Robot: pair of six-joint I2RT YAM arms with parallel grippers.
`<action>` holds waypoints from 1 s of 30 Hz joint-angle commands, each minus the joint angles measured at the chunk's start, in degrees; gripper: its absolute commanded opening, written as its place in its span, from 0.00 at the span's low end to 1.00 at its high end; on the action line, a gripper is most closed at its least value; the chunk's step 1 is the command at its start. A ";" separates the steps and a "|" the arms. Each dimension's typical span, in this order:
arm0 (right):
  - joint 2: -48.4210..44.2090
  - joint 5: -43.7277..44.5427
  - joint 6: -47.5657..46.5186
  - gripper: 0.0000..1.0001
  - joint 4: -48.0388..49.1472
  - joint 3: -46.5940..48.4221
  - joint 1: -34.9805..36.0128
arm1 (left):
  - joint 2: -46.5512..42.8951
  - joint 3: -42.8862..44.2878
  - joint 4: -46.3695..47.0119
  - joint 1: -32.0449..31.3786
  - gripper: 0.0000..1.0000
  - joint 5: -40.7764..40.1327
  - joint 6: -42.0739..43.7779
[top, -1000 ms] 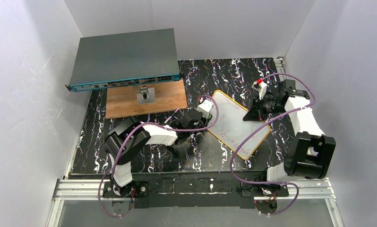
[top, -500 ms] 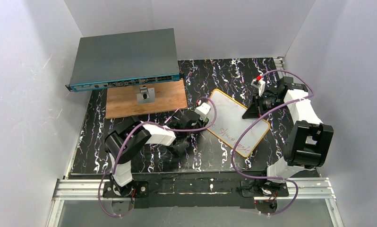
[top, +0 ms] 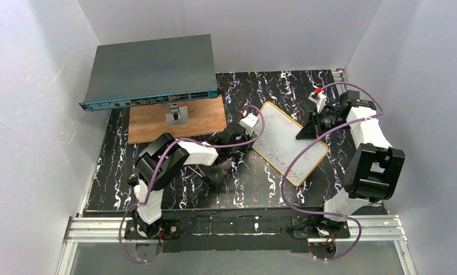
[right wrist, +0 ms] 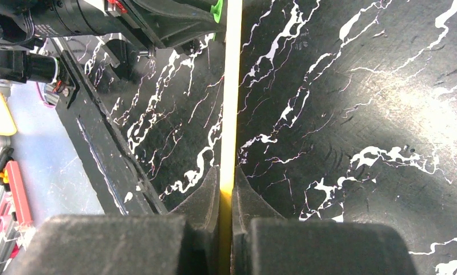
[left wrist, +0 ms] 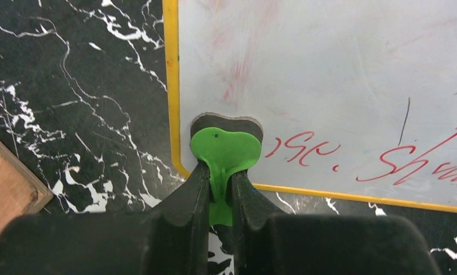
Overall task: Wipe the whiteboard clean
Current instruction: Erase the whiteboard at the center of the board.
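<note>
The whiteboard (top: 288,139), white with a yellow frame, is held at an angle above the black marble table, with red writing (top: 280,160) along its near-left side. My left gripper (top: 248,136) is shut on a green eraser (left wrist: 226,150) with a dark felt base. The eraser rests on the whiteboard (left wrist: 329,74) just inside its corner, left of the red writing (left wrist: 386,163), and faint red smears run above it. My left gripper (left wrist: 219,172) pinches the eraser's tab. My right gripper (top: 307,132) is at the board's right side. My right gripper (right wrist: 227,179) is shut on the yellow frame edge (right wrist: 233,86).
A grey network switch (top: 149,71) sits at the back left, overhanging a wooden board (top: 200,121) that carries a small grey metal part (top: 176,116). White walls close in the table on three sides. The left arm's base rail (right wrist: 100,143) shows in the right wrist view.
The left gripper has slid the eraser toward the far-left corner of the board. The right gripper has shifted back with the board's edge, and the board has turned slightly.
</note>
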 commanded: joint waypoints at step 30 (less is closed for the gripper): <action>7.33 7.03 -10.25 0.01 -20.64 7.21 0.01 | -7.88 -12.57 4.87 -2.56 0.00 0.93 3.86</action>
